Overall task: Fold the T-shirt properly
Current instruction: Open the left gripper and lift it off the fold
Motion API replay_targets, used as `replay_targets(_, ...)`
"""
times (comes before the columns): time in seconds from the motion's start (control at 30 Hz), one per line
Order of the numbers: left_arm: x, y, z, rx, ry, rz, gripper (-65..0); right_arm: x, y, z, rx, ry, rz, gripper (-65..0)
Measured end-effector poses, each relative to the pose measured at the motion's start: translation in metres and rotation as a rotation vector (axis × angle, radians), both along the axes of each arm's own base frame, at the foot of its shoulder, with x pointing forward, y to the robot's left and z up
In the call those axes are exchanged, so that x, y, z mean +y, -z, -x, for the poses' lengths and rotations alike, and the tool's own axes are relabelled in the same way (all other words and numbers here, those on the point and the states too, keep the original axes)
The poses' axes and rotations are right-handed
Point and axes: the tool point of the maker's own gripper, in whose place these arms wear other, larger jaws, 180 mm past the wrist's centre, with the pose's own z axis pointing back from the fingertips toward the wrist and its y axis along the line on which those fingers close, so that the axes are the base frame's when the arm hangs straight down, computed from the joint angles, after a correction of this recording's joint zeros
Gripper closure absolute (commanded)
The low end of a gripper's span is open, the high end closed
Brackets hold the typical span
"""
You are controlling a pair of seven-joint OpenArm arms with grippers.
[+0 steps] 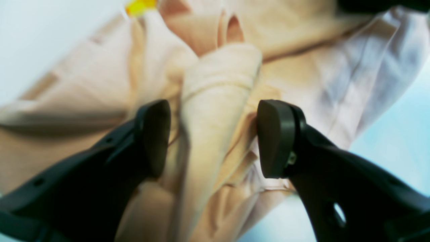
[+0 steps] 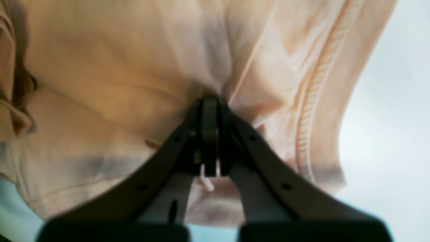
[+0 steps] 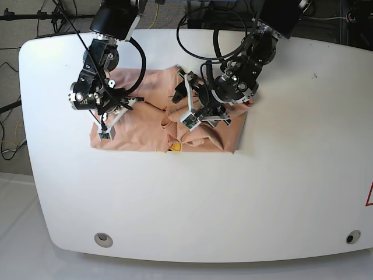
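Observation:
The peach T-shirt lies crumpled and partly folded on the white table, its yellow mark at the front edge. In the left wrist view my left gripper is open, its fingers standing either side of a raised fold of the T-shirt, with the yellow mark at the top. From the base view it hangs over the shirt's middle. My right gripper is shut above the T-shirt beside a stitched hem, at the shirt's left end.
Black cables loop over the table's back edge. Two round holes sit near the front corners. The table's edges curve away on the left and front, with floor beyond.

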Motion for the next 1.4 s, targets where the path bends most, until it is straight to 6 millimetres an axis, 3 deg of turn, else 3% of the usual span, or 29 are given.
replay_targets(0.43, -0.021, 0.004, 0.02, 0.012, 0.082, -0.002, -36.2, 0.0, 0.0, 0.0, 0.0, 0.0, 0.001, 0.0)
replay_targets(0.8, -0.04, -0.014, 0.028, -0.03, 0.14, 0.029, -36.1, 0.0, 0.0, 0.0, 0.0, 0.0, 0.0, 0.0)
replay_targets(1.23, -0.057, -0.011, 0.045, 0.0, 0.131, 0.036, -36.1, 0.0, 0.0, 0.0, 0.0, 0.0, 0.0, 0.0)
replay_targets(1.4, -0.045, -0.014, 0.027, -0.014, 0.064, 0.033, -36.1, 0.0, 0.0, 0.0, -0.001, 0.0, 0.0, 0.0)
